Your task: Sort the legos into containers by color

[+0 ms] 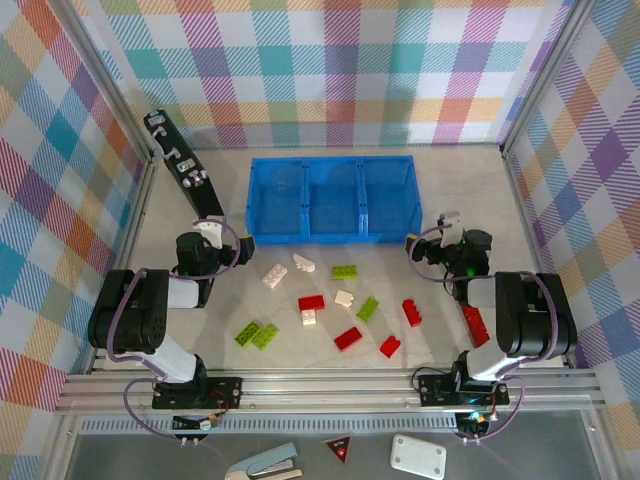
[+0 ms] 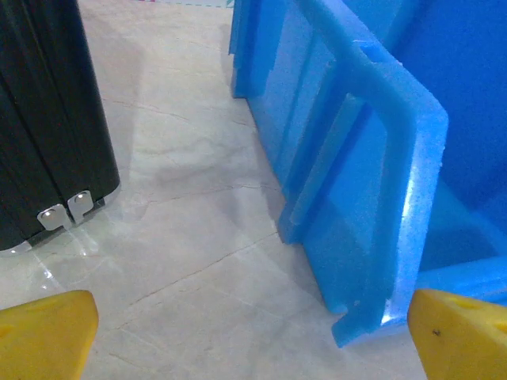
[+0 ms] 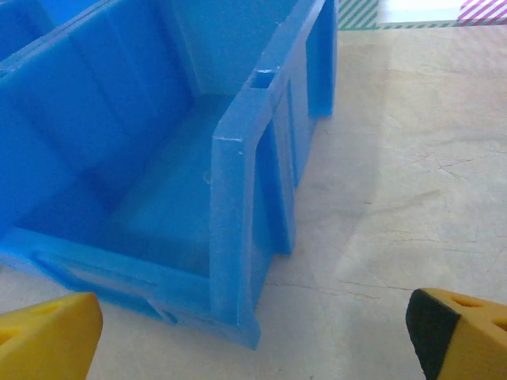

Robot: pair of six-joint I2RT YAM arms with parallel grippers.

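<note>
Thirteen legos lie loose on the table (image 1: 225,190), four of each colour and one more red. The four cream-white ones (image 1: 274,276) sit toward the upper left of the scatter, and the four lime green ones (image 1: 345,271) are spread from the middle down to a touching pair at the lower left. Four of the red ones (image 1: 311,302) run from the centre down toward the lower right. All of them are in front of, and apart from, the single translucent blue tray (image 1: 330,200), whose three square compartments stand side by side in the upper middle of the frame. One longer red piece (image 1: 475,325) lies apart at the right, just beside the right arm (image 1: 525,315). The two arms are folded back low at the bottom of the frame, each with its wrist reaching up toward a near corner of the tray. The left arm (image 1: 150,315) aims at the tray's lower left corner. In its wrist view the tray's end wall (image 2: 356,158) fills the right side, a black bar (image 2: 47,119) stands at the left, and the yellow fingertips (image 2: 43,332) sit at opposite lower corners, so the left jaws stand wide with nothing between them. The right arm points at the tray's lower right corner (image 3: 238,198). Its yellow fingertips (image 3: 459,332) are likewise far apart at the bottom corners of its wrist view, so the right jaws are wide and hold nothing above bare table.
</note>
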